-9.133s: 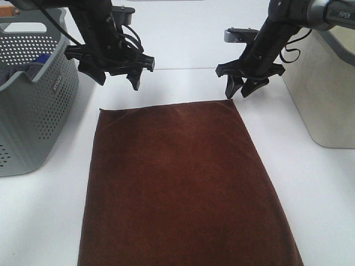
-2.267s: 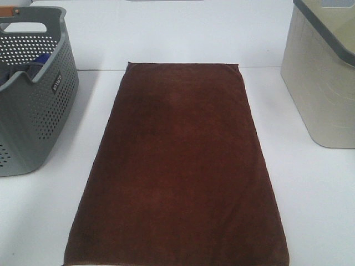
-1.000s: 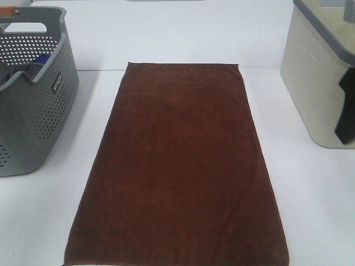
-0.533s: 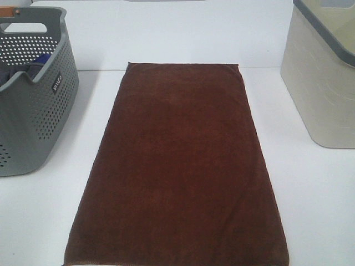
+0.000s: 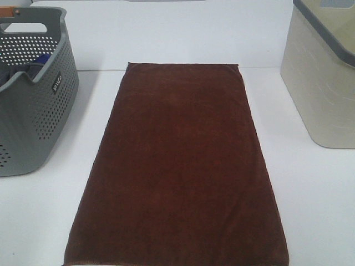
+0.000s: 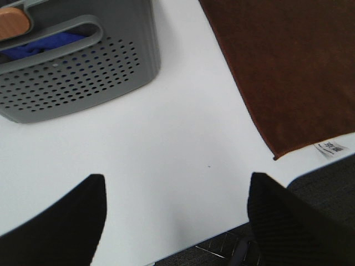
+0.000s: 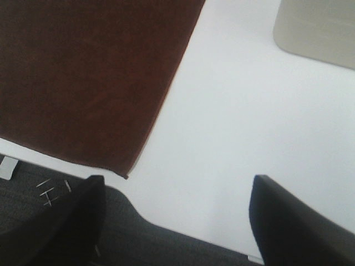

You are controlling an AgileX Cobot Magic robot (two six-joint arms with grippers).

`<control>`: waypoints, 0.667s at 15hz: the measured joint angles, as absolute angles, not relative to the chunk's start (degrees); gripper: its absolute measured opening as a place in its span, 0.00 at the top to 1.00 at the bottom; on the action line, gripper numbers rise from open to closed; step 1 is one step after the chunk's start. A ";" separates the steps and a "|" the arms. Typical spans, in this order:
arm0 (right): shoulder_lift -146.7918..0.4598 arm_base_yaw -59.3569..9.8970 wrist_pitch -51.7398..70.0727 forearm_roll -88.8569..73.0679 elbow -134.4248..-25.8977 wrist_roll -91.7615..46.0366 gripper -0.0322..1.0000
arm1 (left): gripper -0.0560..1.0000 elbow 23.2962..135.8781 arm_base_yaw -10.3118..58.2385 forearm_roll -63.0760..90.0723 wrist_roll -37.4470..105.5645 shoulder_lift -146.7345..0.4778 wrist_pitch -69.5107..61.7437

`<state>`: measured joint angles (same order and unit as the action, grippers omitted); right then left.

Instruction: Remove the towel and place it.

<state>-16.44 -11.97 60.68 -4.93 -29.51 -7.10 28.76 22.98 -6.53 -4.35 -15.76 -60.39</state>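
Note:
The maroon towel (image 5: 177,166) lies flat and spread out on the white table, its long side running from the front edge toward the back. Neither gripper shows in the exterior high view. In the left wrist view my left gripper (image 6: 176,178) is open and empty above bare table near the front edge, with the towel's corner (image 6: 288,72) and its white tag (image 6: 331,147) apart from it. In the right wrist view my right gripper (image 7: 177,178) is open and empty, with the towel's other front corner (image 7: 89,72) to one side.
A grey perforated basket (image 5: 33,94) with a blue cloth (image 5: 40,58) inside stands at the left; it also shows in the left wrist view (image 6: 72,83). A beige bin (image 5: 324,88) stands at the right, also in the right wrist view (image 7: 319,27).
A dark arm part seen at the right edge one second ago has left the exterior view. The towel has not moved in the last seconds.

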 joint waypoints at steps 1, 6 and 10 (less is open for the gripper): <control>-14.32 -11.97 60.68 -5.73 -29.45 -8.14 0.30 | 0.30 28.65 22.98 -4.93 -2.35 -15.76 -60.22; -8.31 -11.97 61.31 -7.68 -28.93 -9.91 0.30 | 0.30 28.48 22.98 -3.09 0.74 -15.76 -60.10; -8.31 -11.97 61.31 -7.68 -28.93 -9.91 0.30 | 0.30 28.48 22.98 -3.04 0.74 -15.76 -60.10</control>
